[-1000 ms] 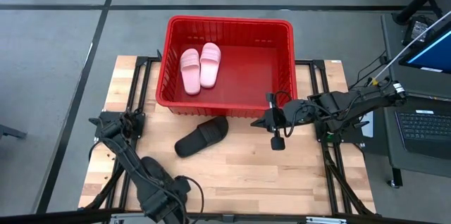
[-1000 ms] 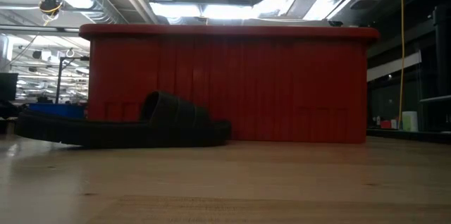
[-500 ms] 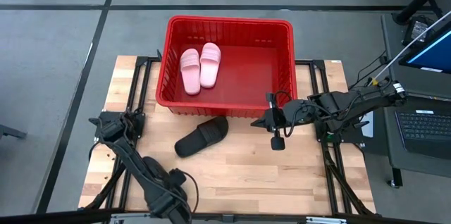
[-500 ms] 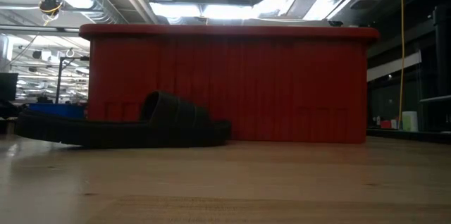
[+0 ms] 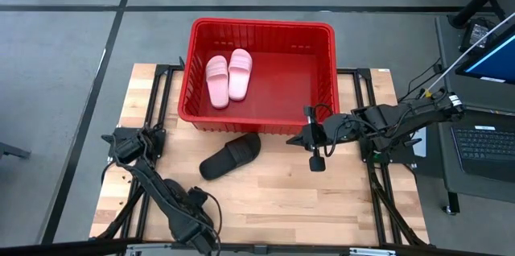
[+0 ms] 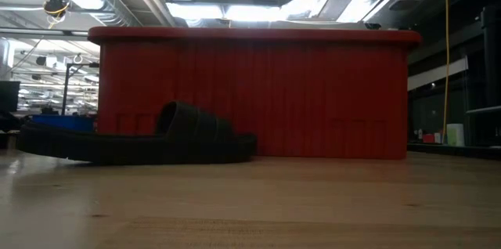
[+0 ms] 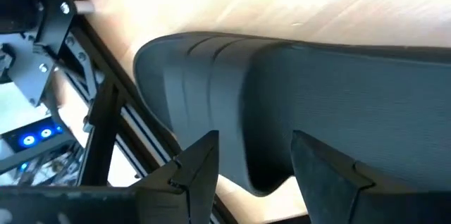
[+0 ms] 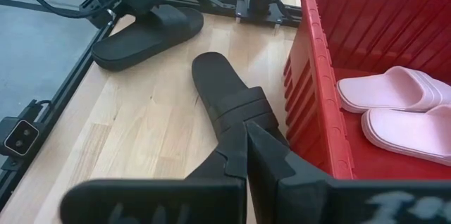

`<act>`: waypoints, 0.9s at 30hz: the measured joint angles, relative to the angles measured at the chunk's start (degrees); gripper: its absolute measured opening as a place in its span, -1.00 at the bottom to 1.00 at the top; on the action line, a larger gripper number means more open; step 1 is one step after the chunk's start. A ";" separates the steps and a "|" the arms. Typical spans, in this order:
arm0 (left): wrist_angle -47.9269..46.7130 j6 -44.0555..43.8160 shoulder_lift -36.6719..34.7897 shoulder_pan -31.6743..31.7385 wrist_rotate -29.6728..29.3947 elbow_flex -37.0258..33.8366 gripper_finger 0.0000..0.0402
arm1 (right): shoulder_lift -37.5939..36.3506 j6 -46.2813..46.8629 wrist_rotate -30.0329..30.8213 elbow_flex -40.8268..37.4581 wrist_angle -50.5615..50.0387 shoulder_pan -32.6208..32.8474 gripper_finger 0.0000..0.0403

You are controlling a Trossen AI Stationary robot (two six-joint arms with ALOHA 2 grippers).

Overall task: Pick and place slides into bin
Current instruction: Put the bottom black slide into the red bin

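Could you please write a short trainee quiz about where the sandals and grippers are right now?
1. How many pale pink slide sandals lie inside the large red lattice plastic bin?
2. True or false: the right gripper holds the black slide sandal lying in front of the bin.
3. The left gripper sits at: A) a second black sandal; B) the bin; C) the pink sandals.
Key: 1) two; 2) false, it is shut and empty; 3) A.

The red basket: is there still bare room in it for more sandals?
Yes. The basket is bare right of the pink sandals, which crowd its left part. The table is bare right of the black sandal.
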 joint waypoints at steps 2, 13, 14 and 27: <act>0.02 0.01 0.00 0.00 1.17 -0.78 -0.16 | 0.00 -0.01 0.00 0.00 0.01 0.00 -0.98; 0.60 0.13 0.00 -0.98 3.09 -3.05 -0.16 | 0.00 -2.40 0.02 0.00 0.02 -0.70 -0.98; 1.14 0.13 0.00 -1.04 3.14 -3.05 -0.16 | 0.01 -2.40 0.03 0.00 0.02 -0.97 -0.98; 5.68 -4.57 0.00 -4.37 6.47 -3.03 -0.16 | 0.02 -2.36 0.04 0.00 0.04 -3.35 -0.98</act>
